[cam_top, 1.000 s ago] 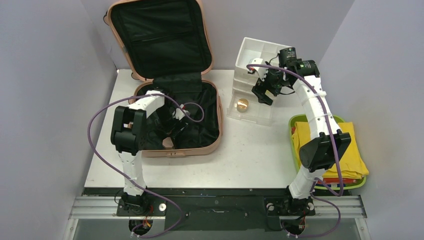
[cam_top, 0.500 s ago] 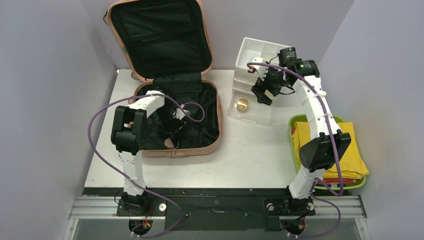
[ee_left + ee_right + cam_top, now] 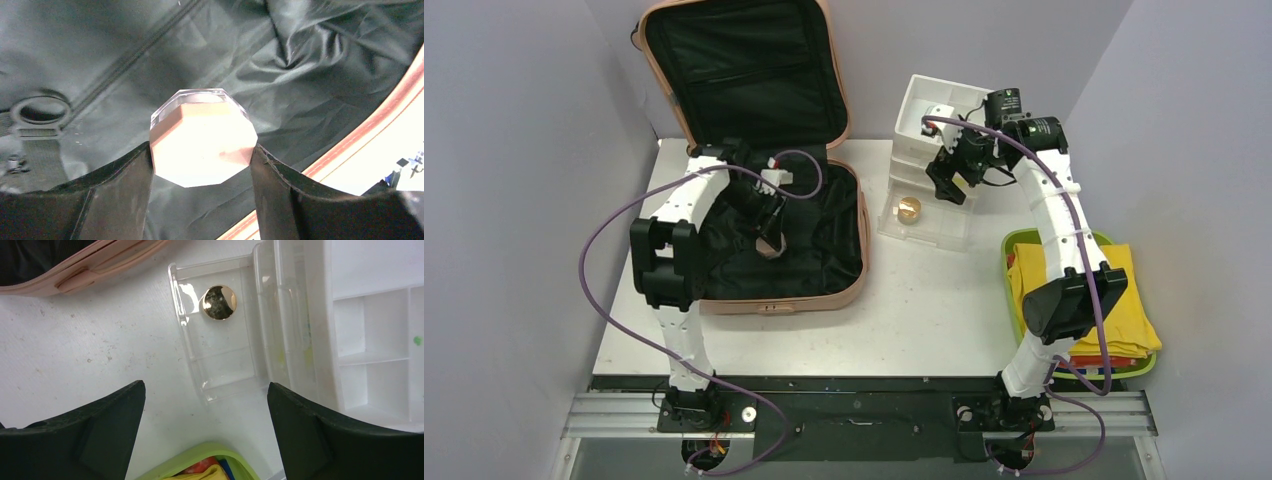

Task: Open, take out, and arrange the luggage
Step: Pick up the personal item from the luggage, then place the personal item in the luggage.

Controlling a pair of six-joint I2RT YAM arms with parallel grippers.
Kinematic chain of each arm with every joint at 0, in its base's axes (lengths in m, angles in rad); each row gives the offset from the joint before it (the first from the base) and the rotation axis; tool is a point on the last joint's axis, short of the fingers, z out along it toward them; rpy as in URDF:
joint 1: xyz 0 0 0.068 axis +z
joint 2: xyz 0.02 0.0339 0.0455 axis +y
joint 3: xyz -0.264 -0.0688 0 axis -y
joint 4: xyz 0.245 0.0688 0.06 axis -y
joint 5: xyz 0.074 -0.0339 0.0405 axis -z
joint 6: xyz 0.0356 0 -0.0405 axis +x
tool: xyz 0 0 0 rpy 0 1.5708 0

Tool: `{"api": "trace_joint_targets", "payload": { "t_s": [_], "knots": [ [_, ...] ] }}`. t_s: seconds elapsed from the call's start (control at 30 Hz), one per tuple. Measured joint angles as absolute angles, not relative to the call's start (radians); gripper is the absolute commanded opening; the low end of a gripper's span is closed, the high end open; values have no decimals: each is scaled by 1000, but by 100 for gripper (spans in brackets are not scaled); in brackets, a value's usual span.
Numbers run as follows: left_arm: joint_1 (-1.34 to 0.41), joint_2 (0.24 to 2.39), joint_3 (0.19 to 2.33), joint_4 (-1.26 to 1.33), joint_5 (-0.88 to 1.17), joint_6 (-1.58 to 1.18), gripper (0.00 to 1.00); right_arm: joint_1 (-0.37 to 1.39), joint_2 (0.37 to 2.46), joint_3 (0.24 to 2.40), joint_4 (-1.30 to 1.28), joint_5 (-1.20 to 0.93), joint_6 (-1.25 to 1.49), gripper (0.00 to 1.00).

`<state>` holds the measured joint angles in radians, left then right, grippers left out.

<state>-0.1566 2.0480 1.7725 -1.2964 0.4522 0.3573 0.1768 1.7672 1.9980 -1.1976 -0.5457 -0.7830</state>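
Your left hand (image 3: 201, 155) grasps the octagonal pink jar (image 3: 202, 132); lift it level, clear of the luggage (image 3: 804, 298) lining beneath the hand.

Salmon-pink luggage (image 3: 764, 305), black lining (image 3: 824, 240); pink jar (image 3: 202, 145); lime-green tray (image 3: 1009, 250)

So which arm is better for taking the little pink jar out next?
Left, I think. The left gripper is shut on the pink jar over the open luggage. The right gripper is open and empty above the clear tray, away from the jar.
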Motion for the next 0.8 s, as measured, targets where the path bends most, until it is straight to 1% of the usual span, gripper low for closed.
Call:
{"api": "trace_joint_targets", "payload": {
  "t_s": [0.17,0.27,0.5,0.63,0.8],
  "knots": [
    [-134,2039,1865,-1295,485,348,30,189,1767,2051,-1198,-558,-764,87],
    [-136,2039,1889,-1295,495,344,30,200,1767,2084,-1196,-568,-744,89],
    [-147,2046,1983,-1281,503,341,30,228,1768,2125,-1219,-616,-745,89],
    [-166,2046,1925,-1180,448,333,30,273,1779,2104,-1232,-641,-755,90],
    [-199,2117,1798,-1014,341,302,30,360,1778,1972,-1201,-662,-749,90]
  ]
}}
